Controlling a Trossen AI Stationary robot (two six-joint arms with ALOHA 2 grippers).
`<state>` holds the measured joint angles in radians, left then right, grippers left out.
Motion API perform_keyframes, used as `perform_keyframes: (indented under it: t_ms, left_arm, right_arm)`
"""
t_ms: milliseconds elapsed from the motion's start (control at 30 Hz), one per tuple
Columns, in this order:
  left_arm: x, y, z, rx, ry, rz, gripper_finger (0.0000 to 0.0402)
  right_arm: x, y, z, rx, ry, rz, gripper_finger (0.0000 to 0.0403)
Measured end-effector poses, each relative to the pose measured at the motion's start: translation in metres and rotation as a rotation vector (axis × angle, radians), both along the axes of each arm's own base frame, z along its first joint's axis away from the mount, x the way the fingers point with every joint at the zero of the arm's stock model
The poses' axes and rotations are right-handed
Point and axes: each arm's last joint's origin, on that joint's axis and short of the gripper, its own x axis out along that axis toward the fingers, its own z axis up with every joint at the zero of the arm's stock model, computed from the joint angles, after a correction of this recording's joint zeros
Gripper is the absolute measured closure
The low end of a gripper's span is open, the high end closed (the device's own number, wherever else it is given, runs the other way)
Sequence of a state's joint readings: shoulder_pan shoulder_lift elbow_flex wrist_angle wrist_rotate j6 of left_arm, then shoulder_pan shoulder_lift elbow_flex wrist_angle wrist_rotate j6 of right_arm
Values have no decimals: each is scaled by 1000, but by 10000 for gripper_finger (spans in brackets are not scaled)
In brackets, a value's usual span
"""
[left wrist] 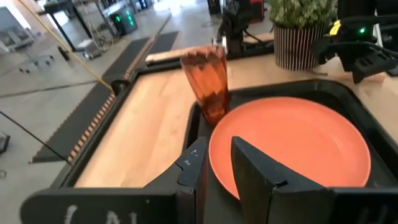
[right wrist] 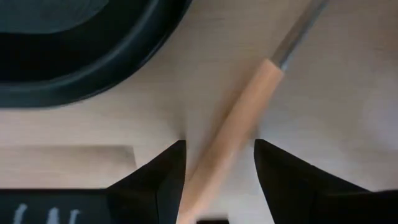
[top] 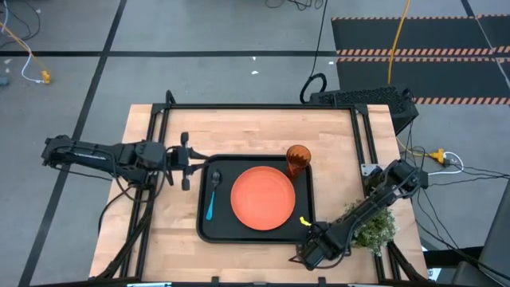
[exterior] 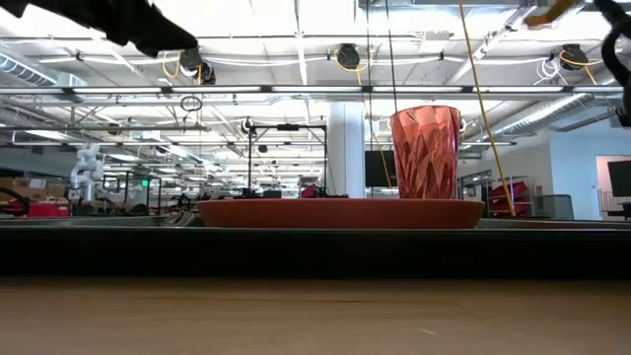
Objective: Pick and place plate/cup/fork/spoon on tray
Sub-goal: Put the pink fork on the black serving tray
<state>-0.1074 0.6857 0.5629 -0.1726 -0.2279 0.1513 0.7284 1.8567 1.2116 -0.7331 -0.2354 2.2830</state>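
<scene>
Beside the tray (top: 202, 231), the right pincer (right wrist: 216, 163) straddles the fork (right wrist: 239, 118) with jaws open — ready to grasp; the left pincer (left wrist: 216, 163) hovers empty, part-closed.

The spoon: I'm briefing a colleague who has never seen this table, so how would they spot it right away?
Find the big black tray in the middle of the wooden table. The spoon lies in its left end, beside the orange plate. Its thin bright blue handle and dark bowl mark it out from the orange tableware.
</scene>
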Motion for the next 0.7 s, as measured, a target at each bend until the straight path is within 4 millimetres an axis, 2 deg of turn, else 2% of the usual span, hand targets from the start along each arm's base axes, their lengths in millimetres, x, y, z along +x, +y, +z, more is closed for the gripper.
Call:
perform_keyframes:
  t_ms: [167, 267, 400, 533, 600, 700]
  left_arm:
    - [-1, 0, -4, -7, 42, 4, 325]
    - [-2, 0, -6, -8, 61, 5, 325]
    - [-2, 0, -7, -7, 73, 5, 325]
    - [-3, 0, -8, -12, 83, 7, 325]
    - [-3, 0, -8, -12, 84, 7, 325]
    - [-3, 0, -8, -12, 85, 7, 325]
  right_arm:
    - [-4, -4, -8, 4, 2, 2, 223]
    - [-5, -5, -10, 2, 10, 8, 236]
    - [-6, -5, -10, 13, 22, 27, 288]
    - [-6, -4, -10, 22, 21, 37, 370]
    - [-5, -3, -10, 34, 8, 38, 382]
    - [-3, -1, -9, 62, 7, 29, 377]
